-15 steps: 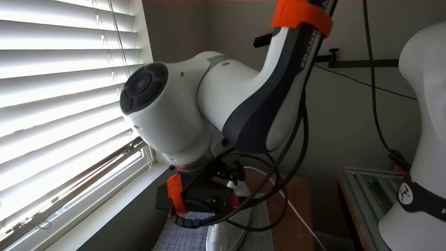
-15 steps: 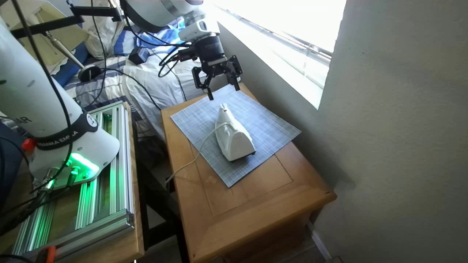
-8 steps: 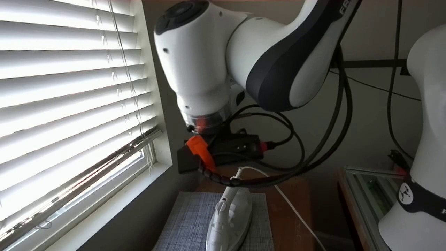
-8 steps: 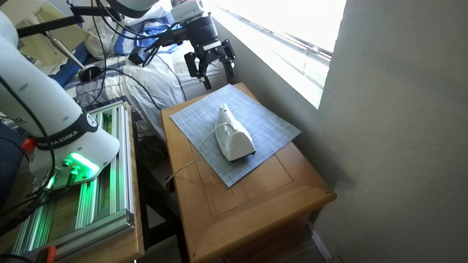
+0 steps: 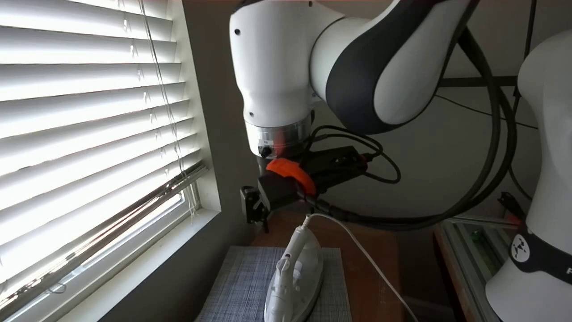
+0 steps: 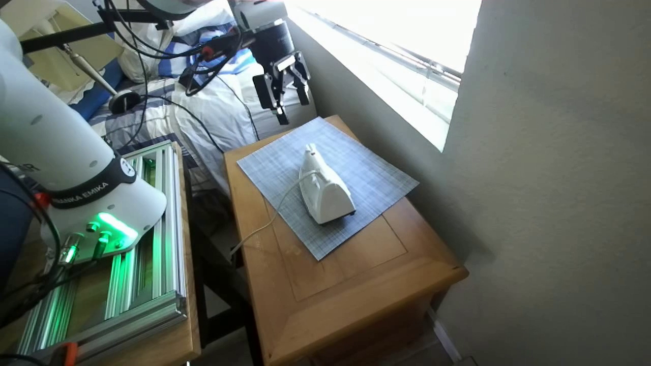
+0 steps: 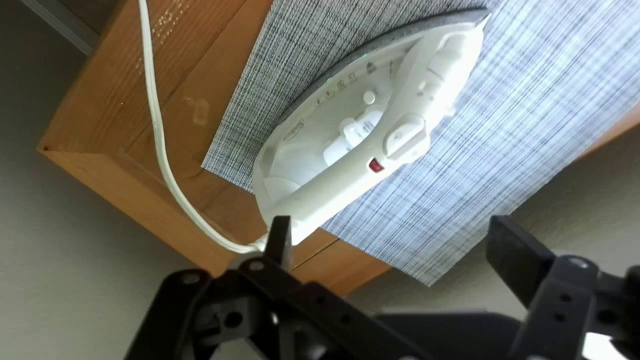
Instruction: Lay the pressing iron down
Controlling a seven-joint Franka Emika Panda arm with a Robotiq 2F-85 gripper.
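The pressing iron (image 6: 325, 188) is white with a thin light cord (image 6: 264, 229). It lies on the grey checked pad (image 6: 376, 188), handle up, with its dark soleplate edge low at the pad. It also shows in an exterior view (image 5: 290, 277) and the wrist view (image 7: 345, 180), where the tip points upper right and the cord leaves the lower left end. My gripper (image 6: 293, 108) is open and empty, raised above the cord end near the table's far edge. In the wrist view my fingers (image 7: 392, 239) stand wide apart; the left one overlaps the handle's cord end in the picture.
The wooden table (image 6: 346, 300) carries the pad. A wall (image 6: 549, 203) and a window with blinds (image 5: 89, 112) run along one side. A bed (image 6: 203, 122) lies beyond the table. The robot's metal mounting frame (image 6: 163, 229) stands beside the table.
My gripper has moved up and away from the iron toward the bed side, and the wrist has turned. The fingers remain open. The iron, cord and pad have not moved.
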